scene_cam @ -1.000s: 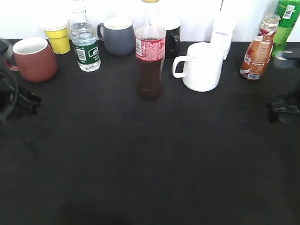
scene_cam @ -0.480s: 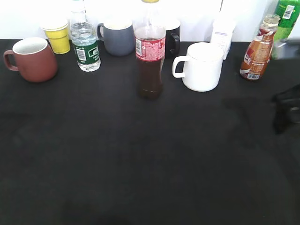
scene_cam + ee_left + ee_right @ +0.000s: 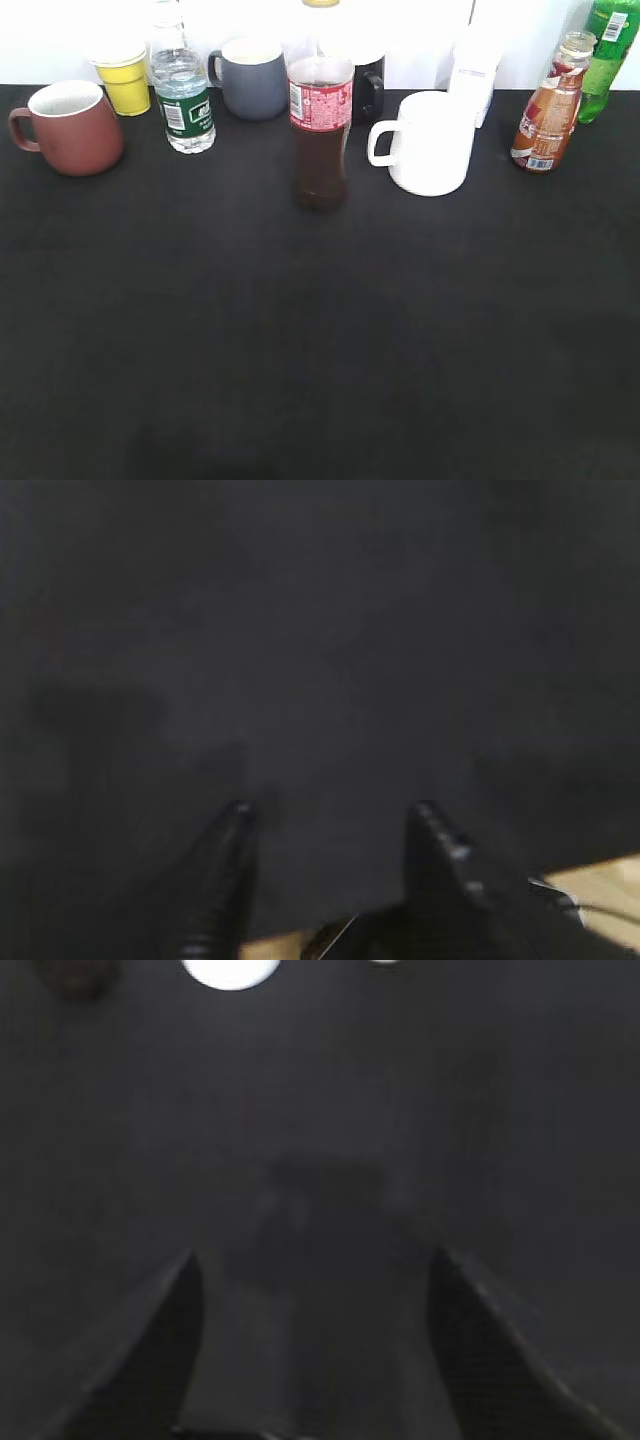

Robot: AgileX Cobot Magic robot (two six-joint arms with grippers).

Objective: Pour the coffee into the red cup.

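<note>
The coffee bottle (image 3: 547, 113), small and clear with an orange-brown swirl label and no cap, stands upright at the back right of the black table. The red cup (image 3: 68, 127) stands at the back left, handle to the left. Neither gripper shows in the exterior view. In the left wrist view my left gripper (image 3: 330, 810) is open and empty over bare black cloth near the table's edge. In the right wrist view my right gripper (image 3: 312, 1260) is open and empty over black cloth.
Along the back stand a yellow paper cup (image 3: 124, 76), a green-label water bottle (image 3: 183, 98), a grey-blue mug (image 3: 249, 78), a tall dark-drink bottle with red label (image 3: 320, 125), a black mug (image 3: 368, 85), a white mug (image 3: 430, 142), a white carton (image 3: 474, 72) and a green bottle (image 3: 606, 48).
Both arms have drawn back out of the exterior view: the left one left first at the left edge, the right one after it at the right edge. The objects have not moved.
</note>
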